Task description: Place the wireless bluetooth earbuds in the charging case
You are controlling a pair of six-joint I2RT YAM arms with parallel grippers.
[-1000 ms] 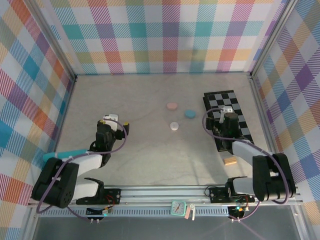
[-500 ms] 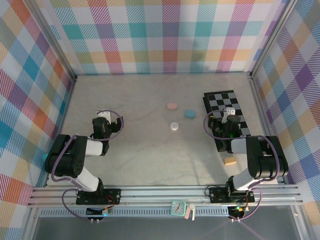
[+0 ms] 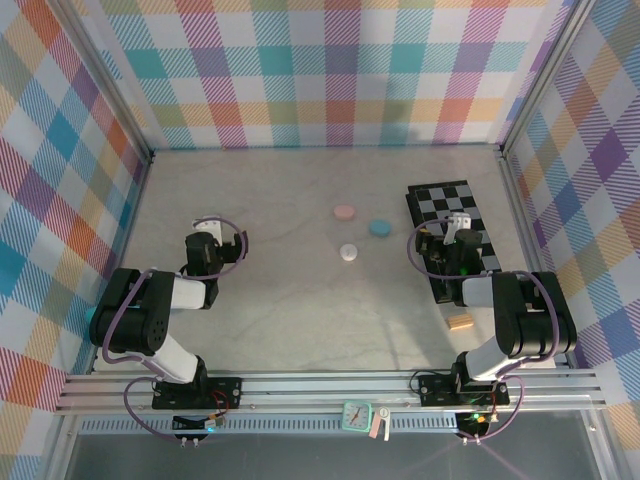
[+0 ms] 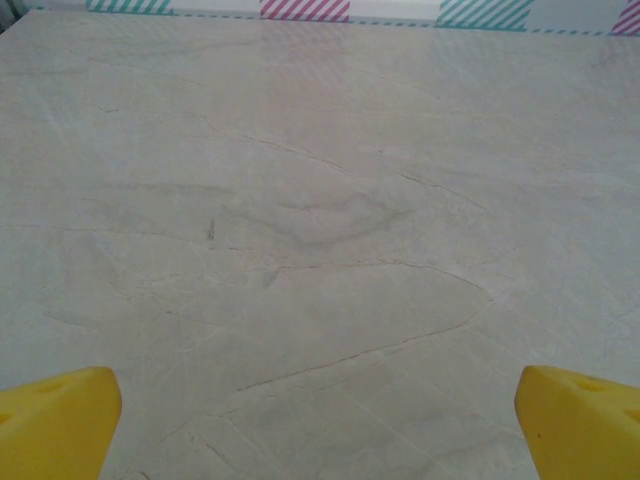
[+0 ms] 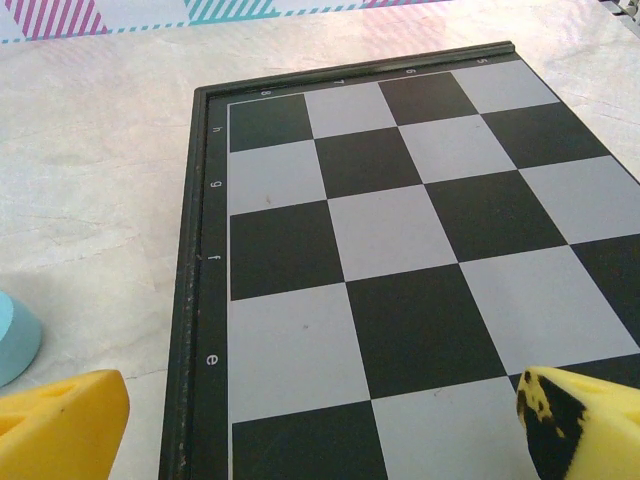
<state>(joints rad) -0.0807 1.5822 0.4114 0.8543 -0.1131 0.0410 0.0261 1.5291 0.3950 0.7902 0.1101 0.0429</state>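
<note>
- Both arms shifted slightly since a second ago; left gripper (image 4: 320, 425) and right gripper (image 5: 320, 425) fingers spread, empty.
- Earbuds likely tiny, light, slick: pinch gently across body.

The top camera sits high at the near side and looks down on the whole table (image 3: 300, 310). The left wrist camera looks low and close across it. The right wrist camera looks close over the chessboard (image 5: 400, 250), which the top camera sees too.
</note>
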